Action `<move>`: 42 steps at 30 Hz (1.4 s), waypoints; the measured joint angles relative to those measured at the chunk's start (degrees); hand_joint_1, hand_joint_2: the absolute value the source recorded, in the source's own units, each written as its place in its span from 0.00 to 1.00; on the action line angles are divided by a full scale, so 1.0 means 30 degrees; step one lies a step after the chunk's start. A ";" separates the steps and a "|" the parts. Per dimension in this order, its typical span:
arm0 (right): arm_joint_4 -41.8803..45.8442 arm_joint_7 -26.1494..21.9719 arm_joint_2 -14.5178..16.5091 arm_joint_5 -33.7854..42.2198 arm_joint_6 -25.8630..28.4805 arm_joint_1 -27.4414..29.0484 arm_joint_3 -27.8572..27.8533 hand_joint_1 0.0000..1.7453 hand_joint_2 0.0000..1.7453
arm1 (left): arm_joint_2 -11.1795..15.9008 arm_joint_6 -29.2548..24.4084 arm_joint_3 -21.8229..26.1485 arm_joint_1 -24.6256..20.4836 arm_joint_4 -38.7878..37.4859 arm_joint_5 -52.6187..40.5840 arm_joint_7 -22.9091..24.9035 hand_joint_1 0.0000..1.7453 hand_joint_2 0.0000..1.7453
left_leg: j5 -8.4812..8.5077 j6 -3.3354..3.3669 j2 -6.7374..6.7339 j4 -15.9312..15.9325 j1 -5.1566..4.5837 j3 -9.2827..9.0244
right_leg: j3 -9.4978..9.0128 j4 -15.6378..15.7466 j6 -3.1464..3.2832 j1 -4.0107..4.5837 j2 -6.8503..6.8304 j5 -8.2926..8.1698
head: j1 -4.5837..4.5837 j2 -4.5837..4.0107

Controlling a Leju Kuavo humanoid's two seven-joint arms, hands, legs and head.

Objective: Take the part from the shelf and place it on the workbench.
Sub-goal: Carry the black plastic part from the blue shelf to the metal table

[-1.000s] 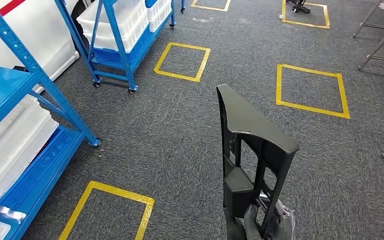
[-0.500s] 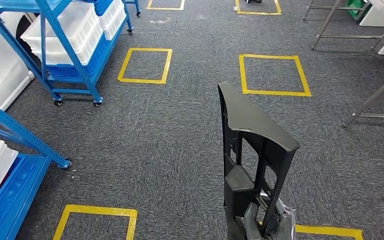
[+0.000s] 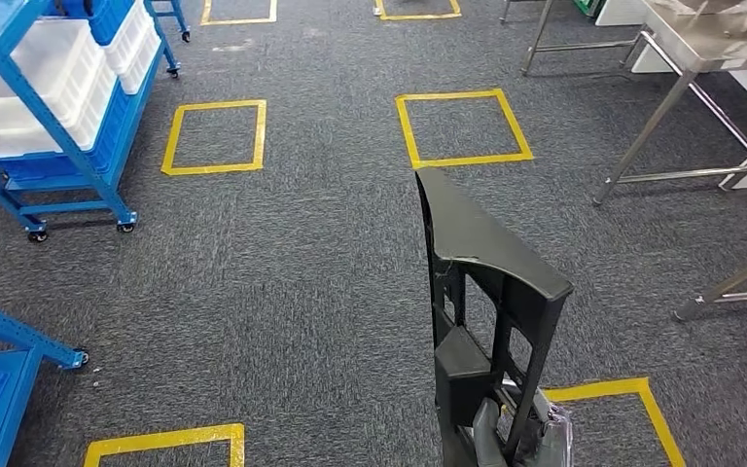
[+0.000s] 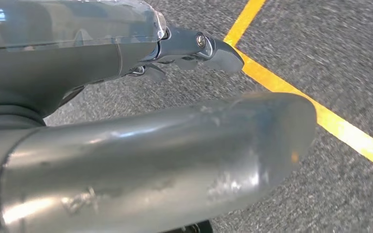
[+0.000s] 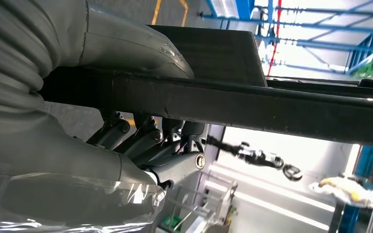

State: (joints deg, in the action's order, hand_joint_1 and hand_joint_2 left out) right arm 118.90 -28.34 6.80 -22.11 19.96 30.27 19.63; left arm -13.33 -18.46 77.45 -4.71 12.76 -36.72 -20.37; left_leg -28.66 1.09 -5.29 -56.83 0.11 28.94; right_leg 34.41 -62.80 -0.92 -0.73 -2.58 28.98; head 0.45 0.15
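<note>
A tall black plastic part (image 3: 486, 292) with open slots stands upright in the lower middle of the head view. My right hand (image 3: 511, 438) grips it at its lower end, at the bottom edge of the picture. In the right wrist view the fingers (image 5: 145, 141) curl around the part's dark bar (image 5: 272, 104), with the thumb on the other side. My left hand (image 4: 126, 97) hangs over the grey carpet with its fingers stretched out and nothing in it. A metal workbench (image 3: 700, 49) stands at the far right.
A blue wheeled shelf (image 3: 49, 107) with white bins stands at the far left, and another blue shelf's foot (image 3: 19, 336) is near left. Yellow tape squares (image 3: 462, 126) mark the carpet. Metal table legs (image 3: 729, 287) cross the right edge.
The whole view has swung to the right: the blue shelves slid off to the left and the metal workbench came in at the right. The part stays upright in my right hand.
</note>
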 joint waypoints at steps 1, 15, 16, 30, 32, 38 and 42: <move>0.0015 0.0013 0.0009 -0.0016 0.0002 0.0003 0.0000 1.00 1.00 | -0.0009 -0.0027 0.0038 -0.0011 0.0000 0.0055 -0.0013 0.00 0.00 | -0.0067 -0.0104 -0.0183 -0.0035 -0.0044 -0.0036 | -0.0516 0.0896 0.0094 0.0053 -0.0287 -0.0214 | -0.0027 0.0000; 0.0237 0.0107 0.0199 -0.0268 -0.0005 0.0160 -0.0060 1.00 1.00 | -0.0049 -0.0120 0.0535 -0.0082 0.0004 0.0424 -0.0051 0.00 0.00 | -0.0602 -0.0511 0.2617 -0.2395 0.0128 0.1041 | -0.0692 0.1489 0.0891 0.0126 0.2624 -0.0516 | -0.0171 0.0000; 0.0240 0.0113 0.0202 -0.0279 -0.0005 0.0149 -0.0062 1.00 1.00 | -0.0047 -0.0122 0.0555 -0.0082 0.0005 0.0428 -0.0059 0.00 0.00 | -0.0190 -0.0454 0.3158 -0.1323 0.0148 0.0637 | -0.0630 0.1432 0.0815 0.0124 0.2876 -0.0523 | -0.0164 0.0000; 0.0339 0.0173 0.0233 -0.0368 -0.0002 0.0255 -0.0080 1.00 1.00 | -0.0140 -0.0126 0.0654 -0.0104 0.0029 0.0635 -0.0115 0.00 0.00 | 0.0230 0.0102 0.0200 0.0053 0.0088 0.0187 | 0.0318 -0.0560 -0.0199 -0.0037 0.0159 0.0279 | 0.0127 0.0000; 0.0350 0.0178 0.0237 -0.0392 -0.0004 0.0248 -0.0080 1.00 1.00 | -0.0149 -0.0126 0.0709 -0.0123 0.0031 0.0670 -0.0137 0.00 0.00 | 0.0085 -0.0119 -0.0161 -0.0024 0.0007 0.0097 | -0.0769 0.1360 -0.0004 0.0067 -0.0533 -0.0261 | 0.0096 0.0000; 0.0415 0.0202 0.0255 -0.0519 -0.0052 0.0301 -0.0089 1.00 1.00 | -0.0168 -0.0091 0.0856 -0.0223 0.0036 0.0843 -0.0215 0.00 0.00 | -0.1119 -0.0714 0.0499 -0.1464 0.0129 0.0426 | -0.0831 0.1862 0.0685 -0.0014 0.0486 -0.0564 | -0.0046 0.0000; 0.0417 0.0231 0.0255 -0.0605 -0.0158 0.0293 -0.0087 1.00 1.00 | -0.0168 -0.0106 0.0954 -0.0148 0.0036 0.0914 -0.0235 0.00 0.00 | -0.2749 -0.0829 0.1608 -0.5601 0.0191 0.2315 | -0.0728 0.1809 0.0816 0.0026 0.1525 -0.0635 | -0.0115 0.0000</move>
State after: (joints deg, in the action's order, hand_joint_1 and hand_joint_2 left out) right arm 120.15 -27.65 7.56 -23.93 19.49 31.15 19.37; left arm -13.84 -18.78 80.31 -5.16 12.87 -33.98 -21.08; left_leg -36.91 -1.39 -0.47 -73.63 0.68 35.88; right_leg 32.23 -57.37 1.53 -0.65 2.00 27.07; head 0.11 0.15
